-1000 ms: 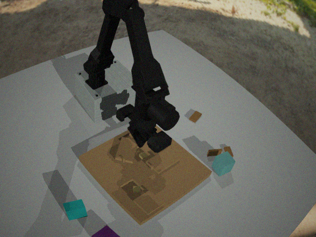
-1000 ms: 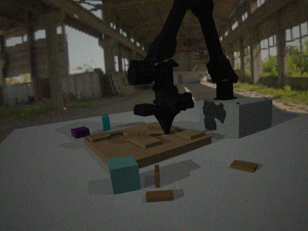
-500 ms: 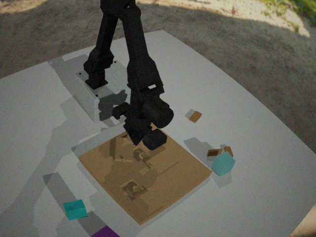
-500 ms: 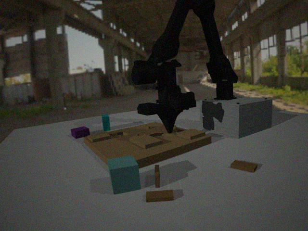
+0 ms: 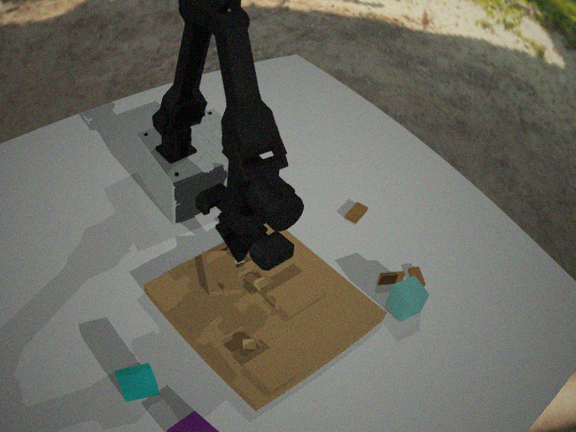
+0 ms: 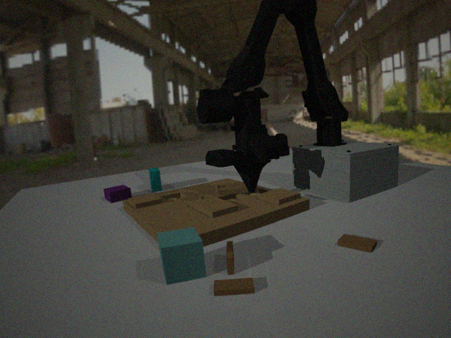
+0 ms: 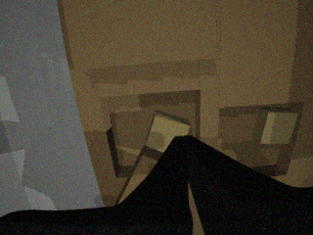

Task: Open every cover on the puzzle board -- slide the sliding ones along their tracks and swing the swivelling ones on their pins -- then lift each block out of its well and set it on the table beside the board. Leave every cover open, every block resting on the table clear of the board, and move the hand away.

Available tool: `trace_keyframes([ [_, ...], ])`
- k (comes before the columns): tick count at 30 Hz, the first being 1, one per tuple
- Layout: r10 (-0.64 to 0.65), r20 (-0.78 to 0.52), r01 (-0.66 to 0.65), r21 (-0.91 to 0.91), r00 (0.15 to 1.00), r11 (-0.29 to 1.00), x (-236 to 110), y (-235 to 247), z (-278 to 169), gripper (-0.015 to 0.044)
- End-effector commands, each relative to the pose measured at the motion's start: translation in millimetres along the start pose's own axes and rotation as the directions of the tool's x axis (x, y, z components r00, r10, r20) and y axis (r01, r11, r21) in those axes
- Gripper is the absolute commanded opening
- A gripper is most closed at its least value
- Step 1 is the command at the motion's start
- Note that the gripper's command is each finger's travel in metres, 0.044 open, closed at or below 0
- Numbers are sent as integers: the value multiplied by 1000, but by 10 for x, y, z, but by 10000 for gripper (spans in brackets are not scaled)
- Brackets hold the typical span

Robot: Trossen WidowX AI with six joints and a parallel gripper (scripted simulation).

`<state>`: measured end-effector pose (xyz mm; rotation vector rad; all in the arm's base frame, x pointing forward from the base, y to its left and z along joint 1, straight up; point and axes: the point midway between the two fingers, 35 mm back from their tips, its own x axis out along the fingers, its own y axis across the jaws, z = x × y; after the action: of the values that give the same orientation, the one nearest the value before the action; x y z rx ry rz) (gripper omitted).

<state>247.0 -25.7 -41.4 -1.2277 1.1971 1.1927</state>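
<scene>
The tan puzzle board (image 5: pixel 325 325) (image 6: pixel 175 218) (image 7: pixel 163 14) lies in the middle of the table. My gripper (image 5: pixel 239 260) (image 6: pixel 251 189) (image 7: pixel 182 144) is shut on nothing, with its tip low over the board's back part. A pale yellow block (image 5: pixel 261 282) (image 7: pixel 166 132) sits in an uncovered well just in front of the fingertips. A second pale block (image 5: pixel 248 344) (image 7: pixel 280 127) sits in another open well nearer the board's front. Flat tan covers (image 6: pixel 215 205) (image 6: pixel 282 196) lie raised on the board. The arm hides the board's back corner in the top view.
A teal cube (image 5: pixel 407 297) (image 6: pixel 180 254) and small brown pieces (image 5: pixel 390 277) (image 6: pixel 233 286) (image 6: pixel 230 257) lie right of the board. Another brown piece (image 5: pixel 355 211) (image 6: pixel 356 242) lies apart. A teal block (image 5: pixel 137 381) (image 6: pixel 155 179) and a purple block (image 5: pixel 193 424) (image 6: pixel 117 193) lie left. The grey base box (image 6: pixel 349 170) stands behind.
</scene>
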Motion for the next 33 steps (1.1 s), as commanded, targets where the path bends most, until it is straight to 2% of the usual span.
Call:
trace_keyframes([
  [1, 5, -1, -5, -4, 1000, 1000, 9, 55, -28, 0],
  [33, 7, -3, -7, -4, 1000, 1000, 10, 296, -329, 0],
])
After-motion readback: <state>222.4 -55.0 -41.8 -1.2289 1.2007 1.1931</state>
